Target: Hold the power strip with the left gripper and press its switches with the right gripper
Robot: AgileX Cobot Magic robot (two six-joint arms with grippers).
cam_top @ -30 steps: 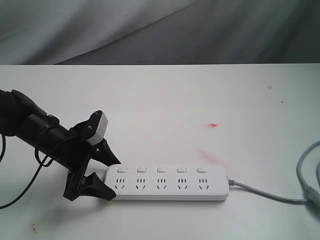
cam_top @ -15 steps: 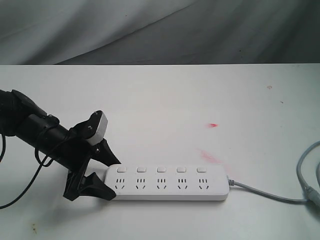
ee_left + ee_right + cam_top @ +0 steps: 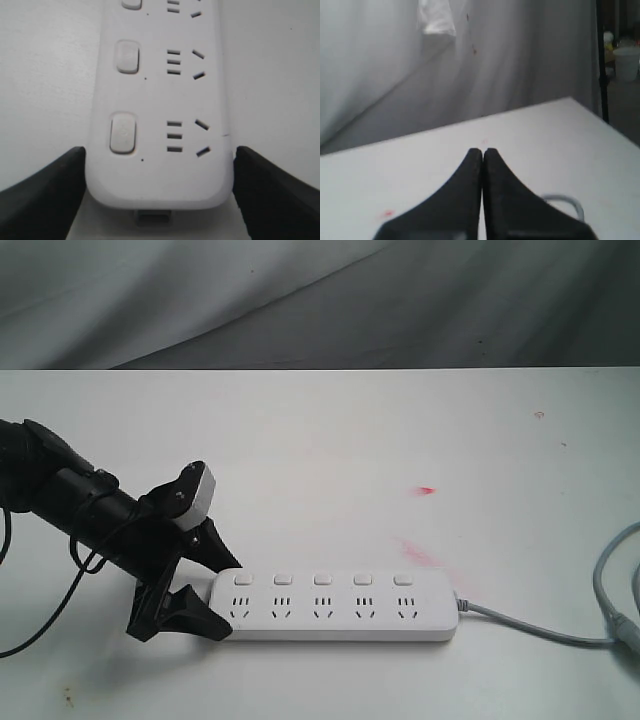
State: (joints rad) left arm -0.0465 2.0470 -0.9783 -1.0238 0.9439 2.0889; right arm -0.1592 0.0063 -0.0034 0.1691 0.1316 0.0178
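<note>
The power strip [image 3: 335, 607] lies flat near the front edge of the white counter [image 3: 350, 440], its length running left to right. Its grey cord [image 3: 530, 628] leaves the right end and trails off toward the right edge. The left gripper [image 3: 218, 598] has its black fingers [image 3: 45, 192] on either side of the strip's rounded left end. In the left wrist view each one meets a long edge of the strip [image 3: 160, 170], so the strip is grasped. The five switches [image 3: 322, 580] sit in a row along the strip's far edge, one above each socket group, and nothing touches them.

Just beyond the strip's right part is a faint pink smear [image 3: 418, 555]. A small red mark [image 3: 427, 489] lies farther back on the counter. A grey cloth backdrop [image 3: 300, 300] hangs behind the counter.

The right gripper [image 3: 482, 150] shows only in its own wrist view. Its fingers are pressed together with nothing between them, above the counter and clear of the strip.
</note>
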